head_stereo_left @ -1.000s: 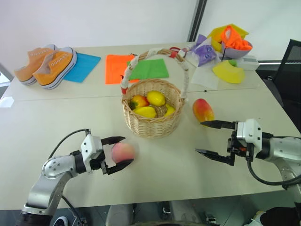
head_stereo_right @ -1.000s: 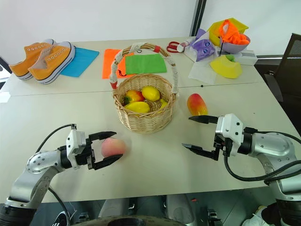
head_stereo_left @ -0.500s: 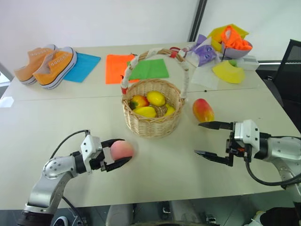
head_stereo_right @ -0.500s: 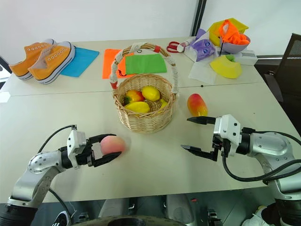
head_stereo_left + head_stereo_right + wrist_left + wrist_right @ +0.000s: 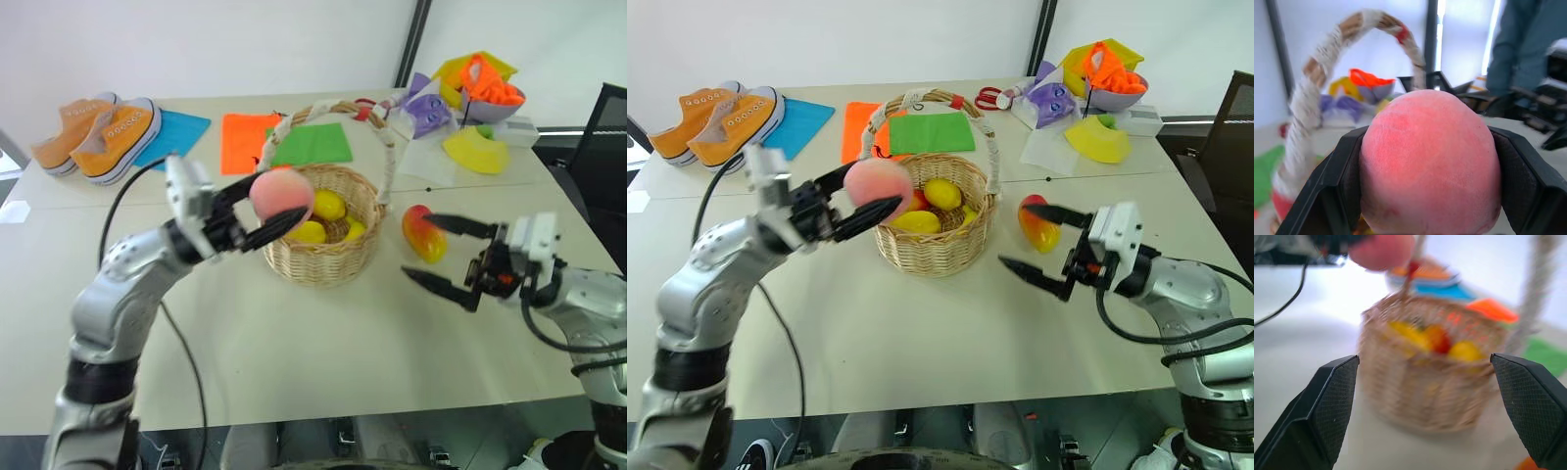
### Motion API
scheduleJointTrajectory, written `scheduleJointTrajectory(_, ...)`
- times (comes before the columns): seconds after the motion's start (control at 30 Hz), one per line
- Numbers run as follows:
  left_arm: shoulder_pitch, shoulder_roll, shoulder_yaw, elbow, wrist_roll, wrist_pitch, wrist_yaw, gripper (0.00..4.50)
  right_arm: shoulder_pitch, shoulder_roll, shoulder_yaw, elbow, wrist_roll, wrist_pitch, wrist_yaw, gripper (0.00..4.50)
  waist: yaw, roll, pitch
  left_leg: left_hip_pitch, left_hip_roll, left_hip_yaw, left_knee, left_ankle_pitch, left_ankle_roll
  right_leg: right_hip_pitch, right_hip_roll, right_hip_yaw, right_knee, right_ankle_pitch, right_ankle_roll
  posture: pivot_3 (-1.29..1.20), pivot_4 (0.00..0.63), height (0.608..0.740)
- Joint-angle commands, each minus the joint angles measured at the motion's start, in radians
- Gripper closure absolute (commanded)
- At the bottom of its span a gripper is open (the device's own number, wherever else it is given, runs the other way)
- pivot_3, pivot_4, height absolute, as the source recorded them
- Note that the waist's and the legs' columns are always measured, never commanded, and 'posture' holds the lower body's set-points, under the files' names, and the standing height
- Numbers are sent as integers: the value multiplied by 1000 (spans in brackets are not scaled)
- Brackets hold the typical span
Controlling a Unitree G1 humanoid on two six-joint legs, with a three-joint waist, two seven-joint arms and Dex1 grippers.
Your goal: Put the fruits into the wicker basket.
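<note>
Leftmost, the left gripper [image 5: 257, 215] is clamped on the pink peach [image 5: 281, 195], held in the air at the left rim of the wicker basket [image 5: 323, 257] at frame centre. Lemons [image 5: 328, 205] lie inside the basket. Right of it, the mango [image 5: 422, 235] rests on the table [image 5: 323, 343], with the right gripper [image 5: 438, 251] spread wide just beside it

My left gripper [image 5: 263, 212] is clamped tight mid-frame, arm raised, while my right gripper [image 5: 439, 252] gapes wide at right.
</note>
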Motion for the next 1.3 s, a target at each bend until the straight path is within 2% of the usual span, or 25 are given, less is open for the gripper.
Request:
scheduleJointTrajectory(0.03, -56, -71, -59, 61, 51, 0, 43, 1415, -7, 11, -17, -4, -11, -20, -22, 0, 1, 0, 0, 0, 0, 0, 0, 0, 0, 0, 0, 0, 0, 0, 0, 0, 150, 740)
scheduleJointTrajectory(0.23, -110, -159, -92, 137, 93, -2, 70, 1415, 8, 25, -12, -19, -36, -38, -43, 0, 1, 0, 0, -2, 0, 0, -1, 0, 0, -2, 1, 0, 0, 0, 0, 0, 150, 740)
scheduleJointTrajectory(0.3, -107, -169, -108, 156, 131, -23, 69, 379, 19, 25, -6, -27, -54, -52, -46, 0, 1, 0, 0, -2, 0, 0, -1, 0, 0, -2, 1, 0, 0, 0, 0, 0, 150, 740)
scheduleJointTrajectory(0.33, -104, -170, -110, 159, 153, -36, 75, 29, 24, 26, -6, -31, -56, -52, -49, 0, 2, 0, 0, -1, 0, 0, -1, 0, 0, -2, 1, 0, 0, 0, 0, 0, 150, 740)
scheduleJointTrajectory(0.5, -61, -151, -88, 96, 122, -35, 24, 29, 29, 24, -15, -18, -53, -38, -60, 0, 1, 0, 0, -2, 0, 0, -1, 0, 0, -2, 0, 0, 0, 0, 0, 0, 150, 740)
scheduleJointTrajectory(0.63, -28, -113, -28, 22, 33, 14, -10, 29, -1, 25, -7, 41, -111, -27, -126, 0, 0, 0, 0, -1, 0, 0, -1, 0, 0, -2, 0, 0, 1, 0, 0, 0, 150, 740)
scheduleJointTrajectory(0.77, 18, -8, 49, -58, -60, 80, -68, 29, -55, 14, 27, 112, -192, 32, -210, 0, -4, 0, 0, -1, 1, 0, -1, 0, 0, -2, 0, 0, 1, 0, 0, 0, 150, 740)
scheduleJointTrajectory(0.83, 82, 89, 80, -116, -110, 116, -153, 29, -87, 12, 41, 147, -213, 95, -252, 0, -9, 0, 0, -1, 1, 0, -1, 0, 0, -2, 0, 0, 1, 0, 0, 0, 150, 740)
scheduleJointTrajectory(0.9, 149, 174, 103, -160, -134, 107, -245, 29, -109, 15, 58, 164, -224, 139, -270, 0, -17, 0, 0, -1, 1, 0, -2, 0, 0, -3, 0, 0, 1, 0, 0, 0, 150, 740)
scheduleJointTrajectory(0.97, 214, 216, 135, -168, -117, 64, -281, 29, -123, 26, 87, 179, -257, 145, -287, 0, -18, 0, 0, -1, 1, 0, -2, 0, 0, -3, 0, 0, 1, 0, 0, 0, 150, 740)
scheduleJointTrajectory(1.1, 347, 237, 202, -165, -70, -31, -309, 29, -182, 65, 119, 250, -312, 195, -372, 0, -19, 0, 0, -2, 0, 1, -2, 0, 0, -3, -1, 1, 0, 0, -1, 0, 150, 740)
scheduleJointTrajectory(1.3, 475, 211, 249, -159, -18, -127, -290, 29, -254, 89, 166, 342, -366, 235, -406, 0, -19, 0, 0, -2, 0, 1, -2, 0, 0, -4, -1, 1, 0, 0, -1, 0, 150, 740)
